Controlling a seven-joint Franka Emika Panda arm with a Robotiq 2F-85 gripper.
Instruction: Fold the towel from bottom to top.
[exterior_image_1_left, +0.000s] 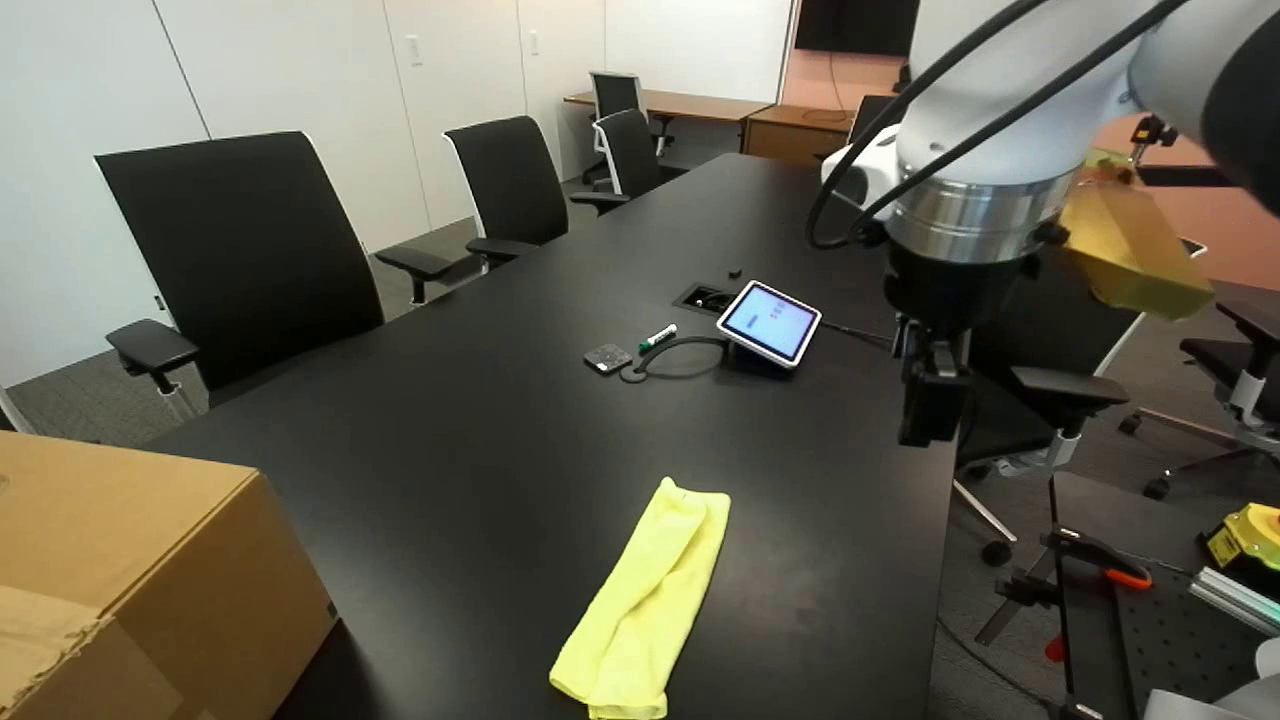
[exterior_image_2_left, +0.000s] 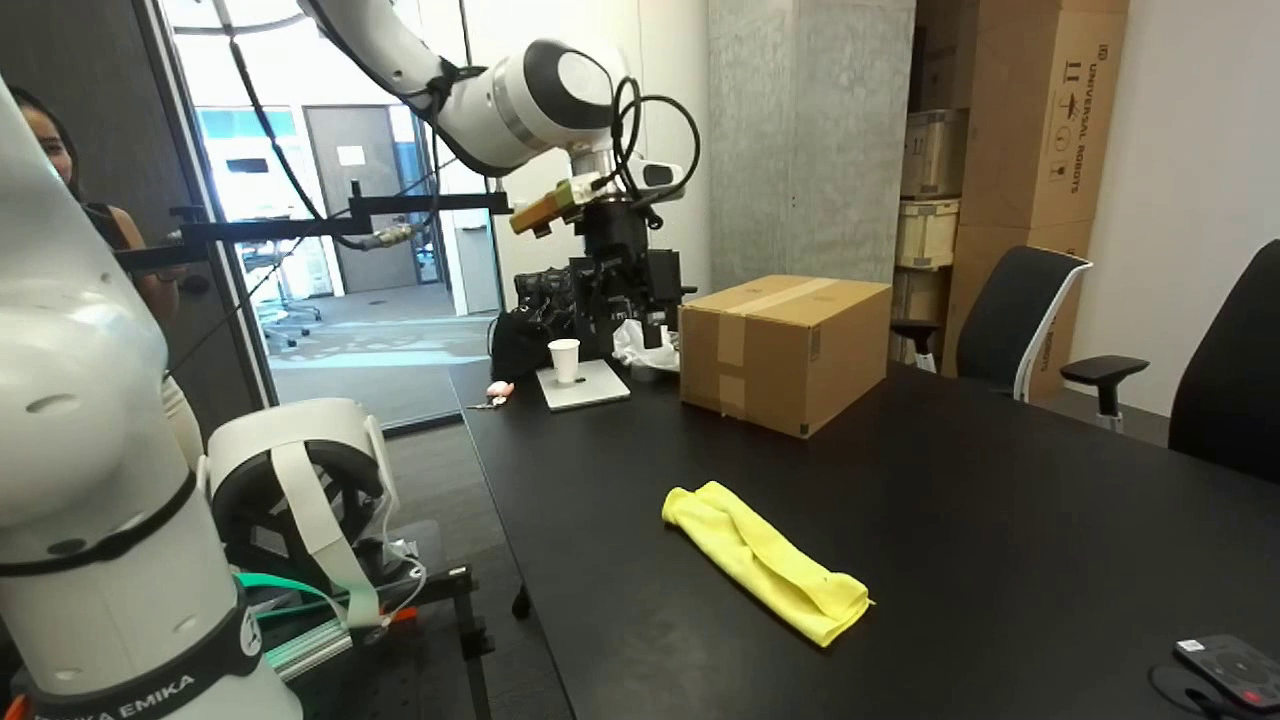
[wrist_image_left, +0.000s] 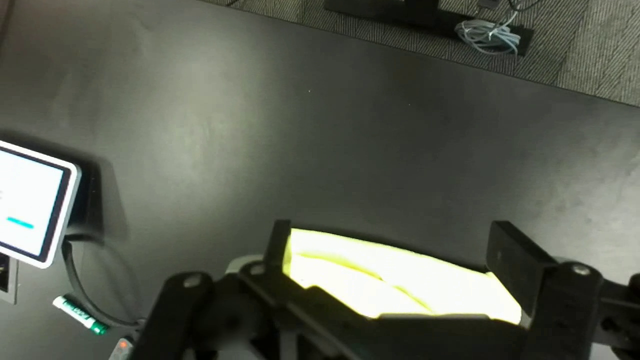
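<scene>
The pale yellow-green towel lies on the black table as a long narrow strip with a lengthwise fold, and it shows in both exterior views (exterior_image_1_left: 650, 600) (exterior_image_2_left: 765, 565). In the wrist view the towel (wrist_image_left: 395, 275) looks overexposed, and its lower edge is hidden behind the gripper body. My gripper (wrist_image_left: 395, 250) is open, with its fingers wide apart and nothing held between them. It hangs in the air well above the table, apart from the towel, in both exterior views (exterior_image_1_left: 930, 415) (exterior_image_2_left: 635, 335).
A brown cardboard box (exterior_image_1_left: 150, 580) stands on the table, also in an exterior view (exterior_image_2_left: 785, 350). A small tablet (exterior_image_1_left: 770, 322), a green marker (exterior_image_1_left: 658, 337) and a cable lie farther along. A white cup (exterior_image_2_left: 565, 360) stands on a laptop (exterior_image_2_left: 590, 388). Chairs (exterior_image_1_left: 250, 260) line the table.
</scene>
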